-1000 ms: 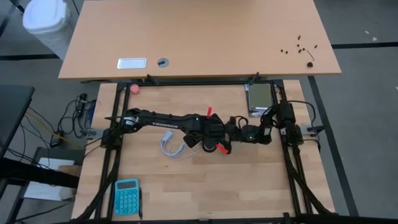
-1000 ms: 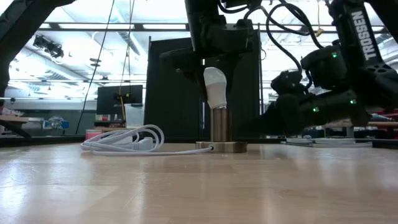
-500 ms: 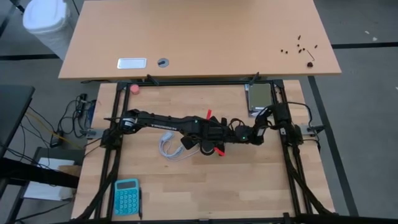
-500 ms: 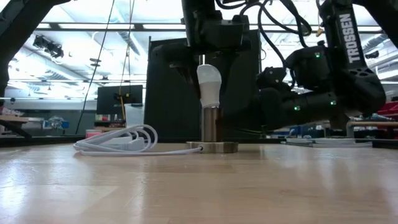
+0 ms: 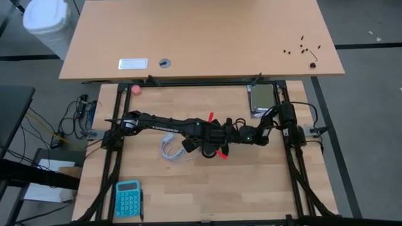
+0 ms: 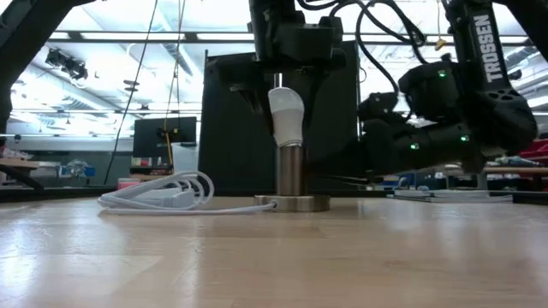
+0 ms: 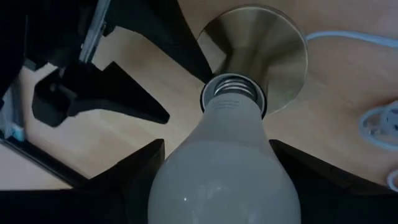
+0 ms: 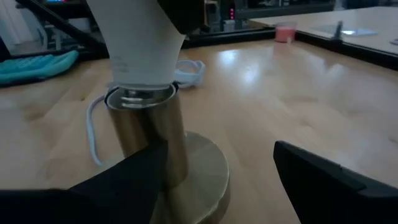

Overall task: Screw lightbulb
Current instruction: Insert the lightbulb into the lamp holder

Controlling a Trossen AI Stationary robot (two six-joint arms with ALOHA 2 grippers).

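Clearly, "TROSSEN" on right arm (image 6: 492, 47), lightbulb (image 6: 286, 115)

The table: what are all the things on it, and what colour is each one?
lightbulb: one, white, standing in the top of the socket, held by the left gripper
socket: one, brass-coloured post on a round base, middle of the table
cord: one, white, coiled on the left arm's side of the socket
calculator: one, teal, near corner on the left arm's side
short cylinder: one, pink, far edge on the left arm's side
tablet: one, grey, far edge on the right arm's side
left gripper: one, black, jaws around the bulb's globe
right gripper: one, black, jaws open, low beside the socket
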